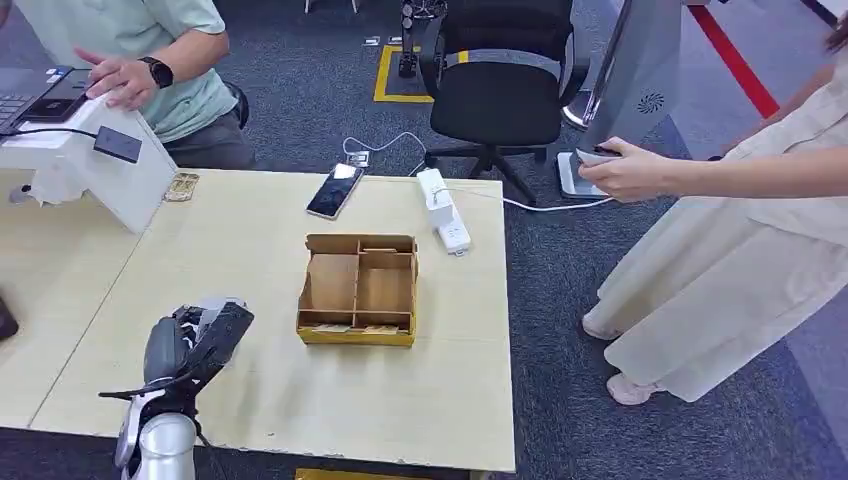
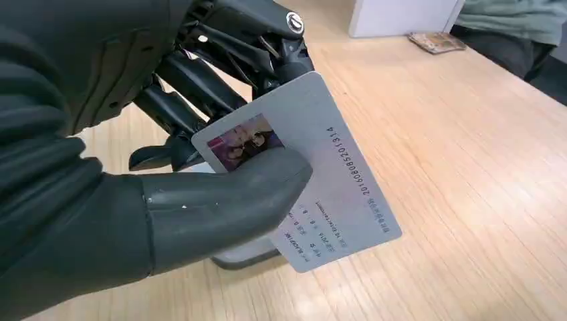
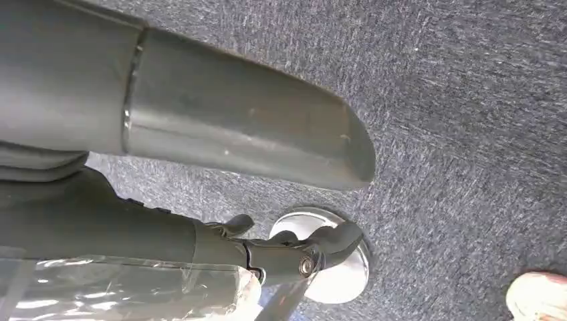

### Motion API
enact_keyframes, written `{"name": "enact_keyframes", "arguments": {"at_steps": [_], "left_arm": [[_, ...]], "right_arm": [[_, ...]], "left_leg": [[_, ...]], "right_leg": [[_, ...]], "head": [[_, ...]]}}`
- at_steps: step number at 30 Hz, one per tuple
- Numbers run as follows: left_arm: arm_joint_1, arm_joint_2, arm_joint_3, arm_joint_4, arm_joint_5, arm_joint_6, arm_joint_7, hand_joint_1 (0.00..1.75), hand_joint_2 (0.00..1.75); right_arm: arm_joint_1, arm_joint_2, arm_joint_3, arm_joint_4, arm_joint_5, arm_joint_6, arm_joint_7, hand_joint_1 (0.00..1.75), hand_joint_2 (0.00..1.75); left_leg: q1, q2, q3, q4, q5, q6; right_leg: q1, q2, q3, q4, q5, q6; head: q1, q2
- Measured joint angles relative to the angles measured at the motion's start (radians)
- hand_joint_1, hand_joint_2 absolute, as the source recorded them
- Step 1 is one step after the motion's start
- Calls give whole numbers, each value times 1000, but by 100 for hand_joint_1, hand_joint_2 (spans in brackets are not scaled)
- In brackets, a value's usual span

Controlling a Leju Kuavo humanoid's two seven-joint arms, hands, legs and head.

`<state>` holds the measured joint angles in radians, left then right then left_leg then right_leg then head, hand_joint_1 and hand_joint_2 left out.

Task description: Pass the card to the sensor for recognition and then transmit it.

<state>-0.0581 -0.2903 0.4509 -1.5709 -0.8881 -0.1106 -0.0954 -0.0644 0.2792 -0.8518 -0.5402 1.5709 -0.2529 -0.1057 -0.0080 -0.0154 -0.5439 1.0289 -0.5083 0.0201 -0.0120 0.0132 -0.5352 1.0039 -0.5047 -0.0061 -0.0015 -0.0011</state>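
Observation:
A pale grey ID card (image 2: 334, 180) with a small photo and printed numbers is pinched between the thick thumb and dark fingers of my left hand (image 2: 100, 167). That hand (image 1: 205, 340) hovers low over the wooden table (image 1: 250, 400) near its front left. A pale flat sensor with a dark edge sits on the table, just under the card. Over grey carpet, my right hand (image 3: 267, 200) hangs with thumb and fingers apart and nothing between them.
An open cardboard box (image 1: 358, 290) with compartments stands mid-table. A phone (image 1: 335, 190) and a white power strip (image 1: 443, 212) lie at the far edge. One person (image 1: 150, 70) sits behind the stand, another (image 1: 700, 230) stands right. A black chair (image 1: 500, 80) is behind.

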Motion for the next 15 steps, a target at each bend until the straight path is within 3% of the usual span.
{"name": "enact_keyframes", "arguments": {"at_steps": [15], "left_arm": [[-37, 0, 8, 56, 167, 39, 22, 175, 175]], "right_arm": [[-2, 0, 5, 0, 0, 0, 1, 0, 0]], "left_leg": [[0, 0, 0, 0, 0, 0]], "right_leg": [[0, 0, 0, 0, 0, 0]], "head": [[0, 0]]}}
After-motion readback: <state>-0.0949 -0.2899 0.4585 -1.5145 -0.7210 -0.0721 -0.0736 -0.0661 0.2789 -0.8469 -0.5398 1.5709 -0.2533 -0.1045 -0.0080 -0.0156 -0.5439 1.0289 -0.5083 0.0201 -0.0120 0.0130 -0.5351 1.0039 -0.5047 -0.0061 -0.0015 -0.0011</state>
